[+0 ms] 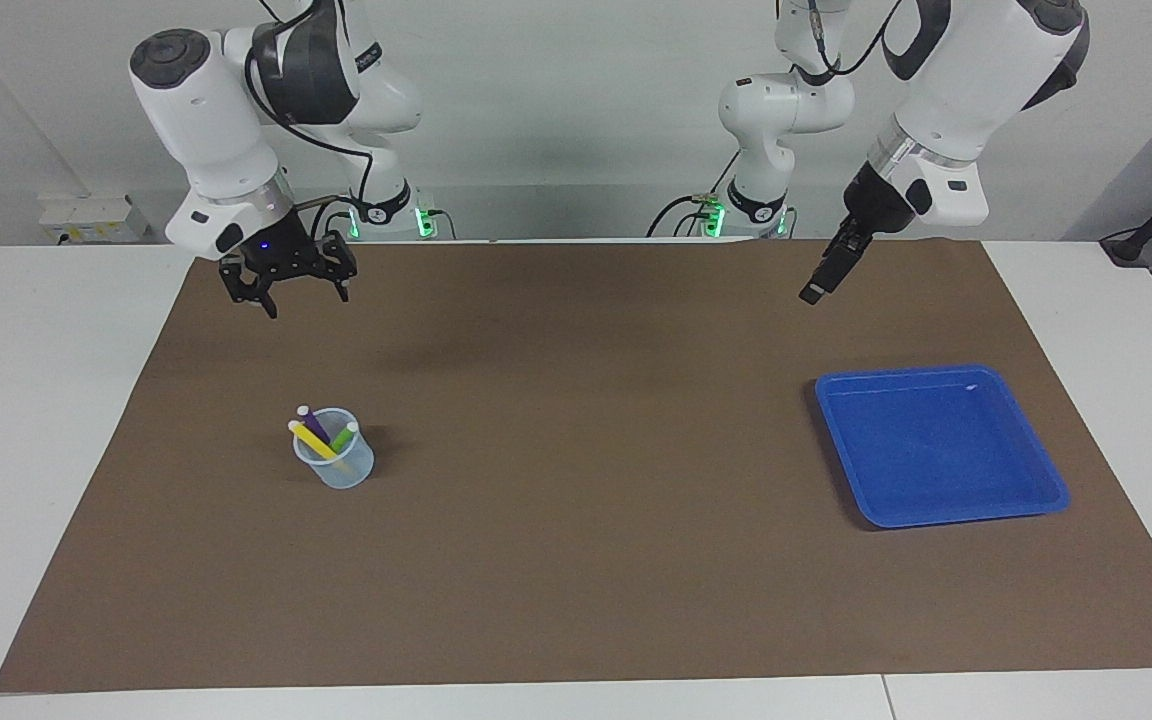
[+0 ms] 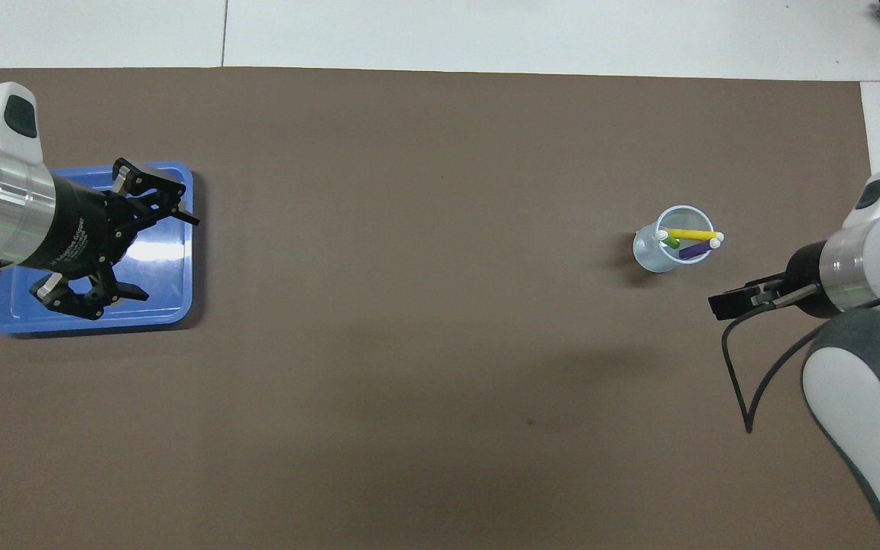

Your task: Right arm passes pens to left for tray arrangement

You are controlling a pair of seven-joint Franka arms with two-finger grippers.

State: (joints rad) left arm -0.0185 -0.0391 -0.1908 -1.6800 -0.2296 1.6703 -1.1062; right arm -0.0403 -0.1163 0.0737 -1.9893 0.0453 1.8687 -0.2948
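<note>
Risk we see: spread right gripper tipping the small translucent bluish cup of leaning marker pens; left gripper spread too.

A white worktop filled the frame, with a large brown mat over its middle. At the top stood a plain pale wall. A white socket strip sat at upper left.

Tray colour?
Bright blue tray; the facing view shows it best, unobstructed.
</note>
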